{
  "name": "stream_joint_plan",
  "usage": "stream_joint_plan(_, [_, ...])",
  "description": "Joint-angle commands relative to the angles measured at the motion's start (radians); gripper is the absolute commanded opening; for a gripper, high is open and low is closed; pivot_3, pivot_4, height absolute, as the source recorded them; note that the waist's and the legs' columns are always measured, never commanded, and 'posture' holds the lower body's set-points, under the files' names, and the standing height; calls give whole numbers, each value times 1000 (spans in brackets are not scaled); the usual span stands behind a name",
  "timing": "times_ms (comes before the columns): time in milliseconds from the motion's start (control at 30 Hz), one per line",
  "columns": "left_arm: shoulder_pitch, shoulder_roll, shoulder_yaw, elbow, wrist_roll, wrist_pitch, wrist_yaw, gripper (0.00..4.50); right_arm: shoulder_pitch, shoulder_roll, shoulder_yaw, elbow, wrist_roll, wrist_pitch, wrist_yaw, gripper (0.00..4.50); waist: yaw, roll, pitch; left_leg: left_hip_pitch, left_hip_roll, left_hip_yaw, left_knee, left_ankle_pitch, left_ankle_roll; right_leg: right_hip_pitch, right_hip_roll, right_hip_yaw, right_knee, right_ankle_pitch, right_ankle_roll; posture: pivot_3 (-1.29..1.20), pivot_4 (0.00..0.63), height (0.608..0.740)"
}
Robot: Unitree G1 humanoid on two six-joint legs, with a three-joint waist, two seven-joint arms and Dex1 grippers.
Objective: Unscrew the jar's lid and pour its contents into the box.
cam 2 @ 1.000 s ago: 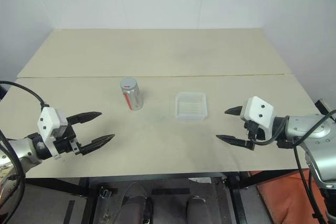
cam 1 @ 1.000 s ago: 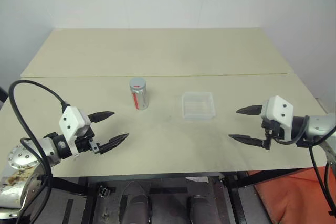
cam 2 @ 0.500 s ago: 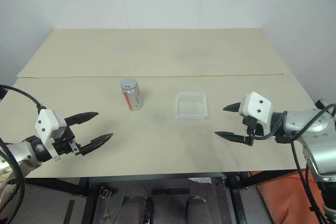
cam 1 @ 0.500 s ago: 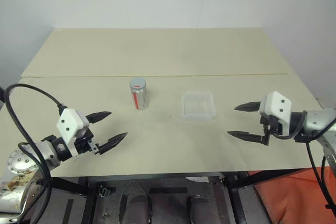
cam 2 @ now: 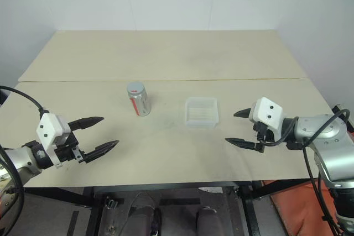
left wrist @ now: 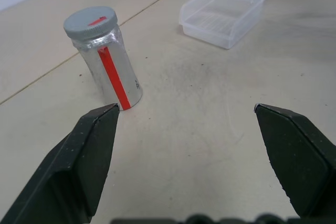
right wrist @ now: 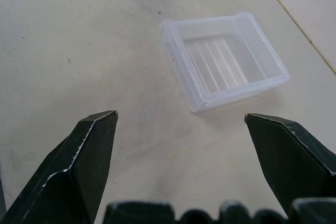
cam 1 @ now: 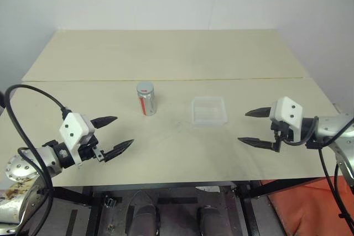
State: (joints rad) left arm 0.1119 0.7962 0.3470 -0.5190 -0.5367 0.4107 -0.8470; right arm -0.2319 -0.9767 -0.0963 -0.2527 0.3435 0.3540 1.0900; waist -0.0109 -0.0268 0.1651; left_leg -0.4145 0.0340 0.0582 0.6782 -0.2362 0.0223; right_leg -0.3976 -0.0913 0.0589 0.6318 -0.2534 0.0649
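Right claw (cam 1: 247, 126) slightly nearer the box (cam 1: 209, 110) than before; both claws wide, empty; left claw (cam 1: 117, 134) short of the jar (cam 1: 146, 99)

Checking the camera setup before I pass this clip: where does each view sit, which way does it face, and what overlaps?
Left and right eye views: on the head, looking forward and down over the table; both arms show, left gripper and right gripper open.
Left wrist view: on the left wrist, looking along its black fingers at the jar, lid on, and the box.
Right wrist view: on the right wrist, looking along its fingers at the empty box.
Shared: both wrist views show the box.
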Motion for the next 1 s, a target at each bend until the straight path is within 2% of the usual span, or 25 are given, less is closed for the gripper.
stream_joint_plan(33, [-32,14,-5,11,-1,-18,-20,4491,25,5,-45,-58,4,-12,-28,4500,0,0,0,0,0,0,0,0,0,0,0,0,0,0,0,0,150,740])
stream_joint_plan(433, [-96,4,-57,68,30,-39,-47,4491,93,0,-97,-107,10,4,-56,4500,-2,0,0,0,0,0,0,0,0,0,0,0,0,0,0,0,150,740])
stream_joint_plan(1000, [-96,-5,-69,87,44,-66,-49,4491,72,-1,-79,-103,3,4,-68,4500,-1,0,0,0,0,0,0,0,0,0,0,0,0,0,0,0,150,740])
